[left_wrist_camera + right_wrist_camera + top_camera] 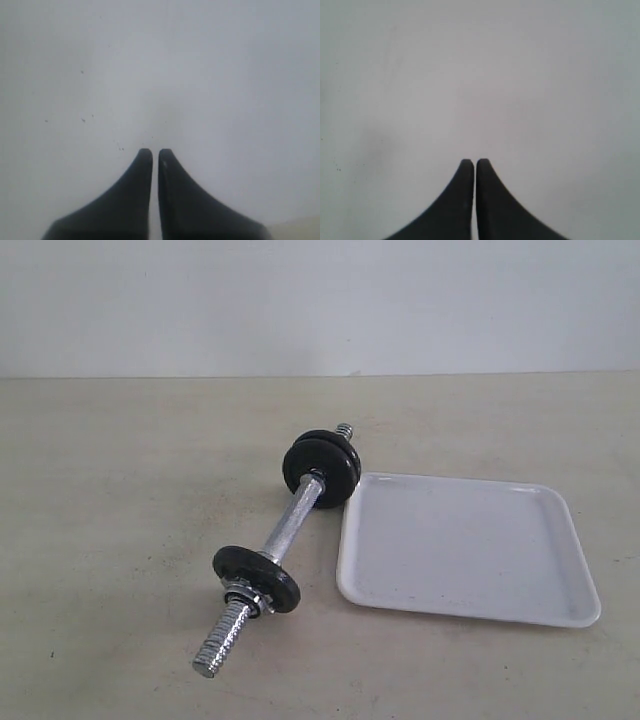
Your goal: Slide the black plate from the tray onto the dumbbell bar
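Observation:
The dumbbell bar (pixel 290 525) lies slantwise on the table, left of the tray (pixel 460 540). A black plate (pixel 250 565) sits on the bar's near threaded end, with a chrome nut (pixel 243 597) against it. Two more black discs (pixel 320 465) sit at the far end. Nothing lies in the white tray. Neither arm shows in the exterior view. My left gripper (pixel 155 151) is shut and holds nothing, over a plain pale surface. My right gripper (pixel 474 161) is likewise shut and holds nothing, with only a blank pale surface in front of it.
The tan table (pixel 120 490) stretches to the left of the bar and in front of it. A pale wall (pixel 300 300) stands behind the table. The tray's left rim lies close to the bar's far discs.

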{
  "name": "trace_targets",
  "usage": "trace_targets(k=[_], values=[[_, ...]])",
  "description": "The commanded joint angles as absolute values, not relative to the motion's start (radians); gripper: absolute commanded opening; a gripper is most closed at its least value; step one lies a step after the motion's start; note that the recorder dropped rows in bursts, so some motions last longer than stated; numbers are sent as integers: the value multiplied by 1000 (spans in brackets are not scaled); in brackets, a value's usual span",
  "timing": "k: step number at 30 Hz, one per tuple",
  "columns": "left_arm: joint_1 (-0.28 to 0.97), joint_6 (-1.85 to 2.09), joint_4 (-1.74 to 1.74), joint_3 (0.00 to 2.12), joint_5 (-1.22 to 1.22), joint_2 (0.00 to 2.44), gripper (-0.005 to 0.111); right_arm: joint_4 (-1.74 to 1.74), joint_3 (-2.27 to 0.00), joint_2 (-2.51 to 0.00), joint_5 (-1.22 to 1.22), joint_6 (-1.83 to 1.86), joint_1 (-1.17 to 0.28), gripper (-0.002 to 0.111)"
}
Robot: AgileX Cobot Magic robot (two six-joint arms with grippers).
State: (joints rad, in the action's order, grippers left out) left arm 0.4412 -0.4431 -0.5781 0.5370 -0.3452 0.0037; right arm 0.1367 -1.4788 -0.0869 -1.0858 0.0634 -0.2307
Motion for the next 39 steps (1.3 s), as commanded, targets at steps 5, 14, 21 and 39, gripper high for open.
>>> trace_targets(k=[5,14,21,39], values=[[440,-440,-534,383,-208,0,4,33,-1424,0,-1077,277,-230,0],[440,-398,-538,333,-151,0,4,-120,-981,0,-727,455,-230,0],[440,-395,-538,333,-189,0,4,-206,-510,-4,38,301,-230,0],[440,-401,-535,333,-271,0,4,-489,-164,-232,233,-16,-230,0]])
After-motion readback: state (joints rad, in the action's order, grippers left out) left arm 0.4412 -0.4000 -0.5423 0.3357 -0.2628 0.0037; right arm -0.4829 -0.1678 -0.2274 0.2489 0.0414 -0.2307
